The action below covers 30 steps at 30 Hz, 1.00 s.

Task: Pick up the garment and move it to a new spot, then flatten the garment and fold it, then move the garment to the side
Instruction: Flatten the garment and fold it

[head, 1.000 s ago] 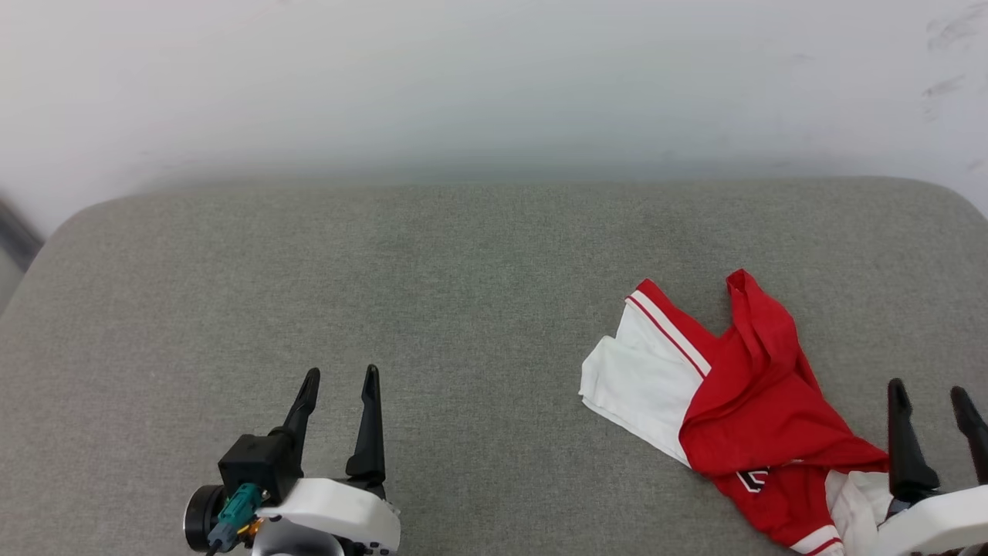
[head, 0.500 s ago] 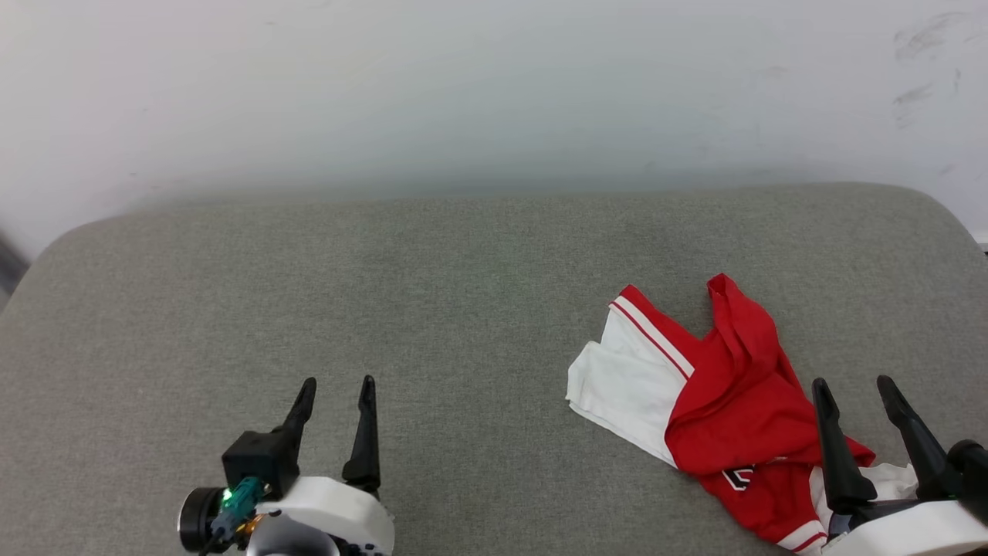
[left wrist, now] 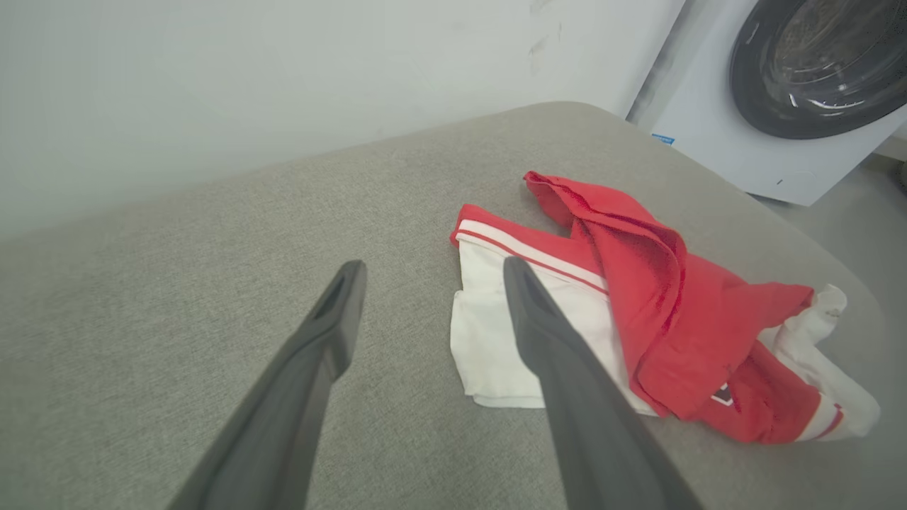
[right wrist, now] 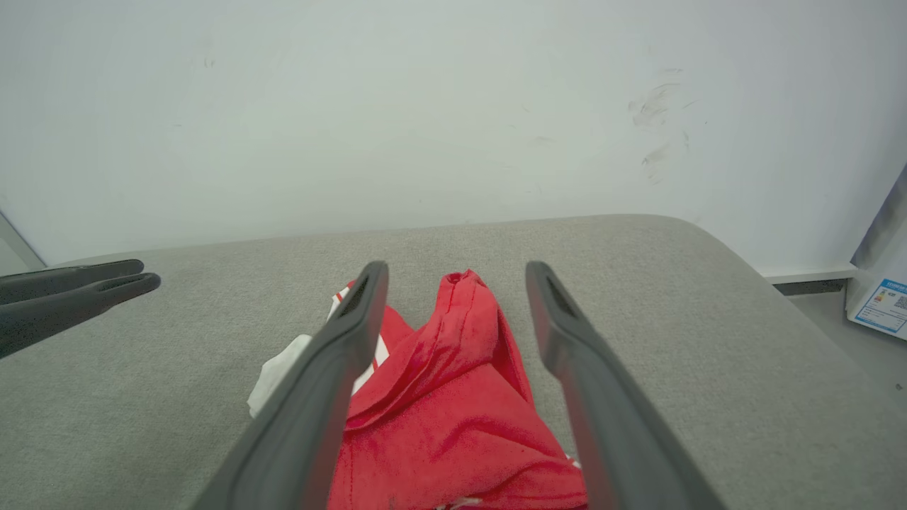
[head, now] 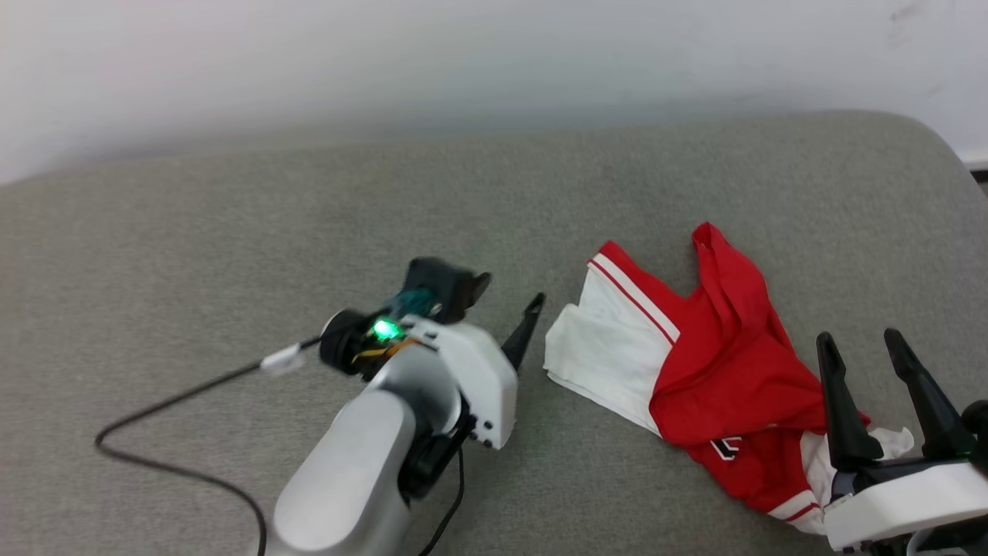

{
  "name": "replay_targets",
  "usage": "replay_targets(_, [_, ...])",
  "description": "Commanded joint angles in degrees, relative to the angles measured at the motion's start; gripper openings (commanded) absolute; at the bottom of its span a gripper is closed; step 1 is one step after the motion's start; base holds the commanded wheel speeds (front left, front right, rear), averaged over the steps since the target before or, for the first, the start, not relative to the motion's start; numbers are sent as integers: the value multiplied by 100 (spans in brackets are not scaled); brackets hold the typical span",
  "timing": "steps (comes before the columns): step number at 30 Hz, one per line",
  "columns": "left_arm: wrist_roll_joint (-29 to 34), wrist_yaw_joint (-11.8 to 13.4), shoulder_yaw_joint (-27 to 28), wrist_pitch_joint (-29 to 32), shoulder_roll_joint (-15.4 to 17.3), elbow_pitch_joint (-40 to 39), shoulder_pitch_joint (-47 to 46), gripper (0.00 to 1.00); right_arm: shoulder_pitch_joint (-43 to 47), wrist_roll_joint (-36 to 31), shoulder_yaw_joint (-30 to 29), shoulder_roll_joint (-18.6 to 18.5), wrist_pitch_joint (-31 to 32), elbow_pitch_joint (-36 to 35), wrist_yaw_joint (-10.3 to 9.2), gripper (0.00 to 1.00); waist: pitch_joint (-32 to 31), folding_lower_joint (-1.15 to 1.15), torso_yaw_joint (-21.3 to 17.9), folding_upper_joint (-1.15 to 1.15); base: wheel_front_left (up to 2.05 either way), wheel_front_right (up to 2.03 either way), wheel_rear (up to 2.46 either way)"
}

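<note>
Over the pad (head: 231, 216), left gripper (left wrist: 432, 263) and right gripper (head: 860, 338) stand open, empty, flanking the crumpled garment (head: 718, 371). Risk: pinching one loose layer could drag the bundle, twisting it.

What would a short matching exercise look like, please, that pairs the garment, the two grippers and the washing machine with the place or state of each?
Column one:
1. garment
2. left gripper
3. right gripper
4. washing machine

Column two:
a. open, over the garment's red part
b. crumpled on the grey cushion
c. past the cushion's edge, by the wall
d. open, beside the garment's white panel

Pairs: 1-b, 2-d, 3-a, 4-c
</note>
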Motion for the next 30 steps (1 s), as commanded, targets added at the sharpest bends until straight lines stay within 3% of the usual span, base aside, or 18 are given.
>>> replay_targets(1, [-31, -76, -92, 221, -21, 113, -223, 100, -112, 38, 18, 16, -23, 2, -4, 100, 303, 0, -219, 0, 0, 0, 0])
replay_targets(11, [-60, -302, -863, 1517, 118, 1316, -1489, 100, -398, 219, 120, 17, -297, 188, -3, 100, 989, 0, -654, 0, 0, 0, 0])
replay_targets(18, [-314, -326, -1644, 2351, 252, 2090, -1624, 100, -476, 354, 147, 15, -489, 440, -3, 100, 1145, 0, -773, 0, 0, 0, 0])
replay_targets(19, [-404, -328, -1797, 2485, 266, 2166, -1598, 82, -487, 374, 144, 16, -501, 464, -3, 100, 1149, 0, -775, 0, 0, 0, 0])
replay_targets(21, [-591, -342, -2045, 2668, 293, 2245, -1597, 33, -528, 380, 144, 16, -522, 484, -3, 100, 1150, 0, -772, 0, 0, 0, 0])
replay_targets(22, [-670, -343, -2140, 2693, 319, 2262, -1620, 0, -545, 376, 150, 16, -533, 495, -3, 100, 1144, 0, -768, 0, 0, 0, 0])
replay_targets(30, [-839, -205, -1917, 1622, 590, 1954, -1958, 0, -457, 429, 67, 16, -533, 578, -3, 100, 948, 0, -567, 0, 0, 0, 0])
